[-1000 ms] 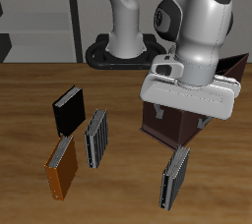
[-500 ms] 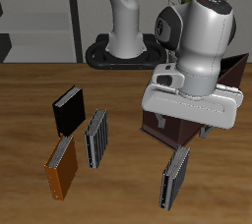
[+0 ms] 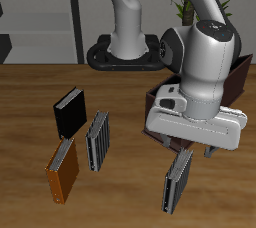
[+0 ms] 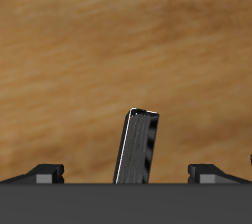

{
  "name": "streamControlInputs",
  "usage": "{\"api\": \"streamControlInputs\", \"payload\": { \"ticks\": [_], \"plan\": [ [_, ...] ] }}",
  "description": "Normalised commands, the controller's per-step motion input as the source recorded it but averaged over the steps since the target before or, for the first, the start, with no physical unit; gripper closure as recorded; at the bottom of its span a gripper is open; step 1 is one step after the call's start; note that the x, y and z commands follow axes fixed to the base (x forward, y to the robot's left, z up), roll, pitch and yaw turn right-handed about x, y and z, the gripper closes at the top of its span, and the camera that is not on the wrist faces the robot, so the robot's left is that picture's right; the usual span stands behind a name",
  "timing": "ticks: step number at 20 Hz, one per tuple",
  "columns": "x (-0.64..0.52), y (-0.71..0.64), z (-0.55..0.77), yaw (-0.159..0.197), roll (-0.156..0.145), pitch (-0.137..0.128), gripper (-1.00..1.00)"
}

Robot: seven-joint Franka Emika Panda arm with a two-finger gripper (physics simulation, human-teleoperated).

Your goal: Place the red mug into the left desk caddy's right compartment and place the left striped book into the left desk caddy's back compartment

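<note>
Claw hangs low over the wooden surface, directly above the right striped book, which stands on edge near the front edge. Exterior view alone shows the wider layout: the caddy, dark maroon-brown, sits farther back and is mostly hidden behind the arm's wrist housing; a second striped book stands well apart from the first, with a black book behind it and an orange book in front of it, all upright. Red mug cannot be made out in either view. Exterior view does not settle the claw's opening, since the flange covers most of it. Wrist view supplies that: two dark fingertips sit well apart at the frame's edge, spread wide, with the book between them and touching neither; claw is released and grasping nothing. Same view shows the book's narrow edge, dark grey with a pale outline and faint darker bands, leaning slightly rather than square to the fingers. From the exterior the book's cover reads grey with dark vertical stripes, thin, tilted a little.
</note>
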Motion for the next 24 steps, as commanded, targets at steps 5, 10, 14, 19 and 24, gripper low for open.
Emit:
{"api": "streamControlInputs", "payload": {
  "ticks": [5,10,14,19,24],
  "plan": [
    [0.11,0.07,-0.29,-0.015,0.023,0.008,-1.00],
    [0.00,-0.05,-0.19,-0.008,-0.006,0.004,-1.00],
    [0.01,-0.11,-0.21,0.009,0.002,0.008,-1.00],
    [-0.01,-0.22,-0.17,0.003,-0.014,0.010,-1.00],
    [-0.02,-0.21,-0.21,-0.009,-0.010,0.020,-1.00]
  ]
}}
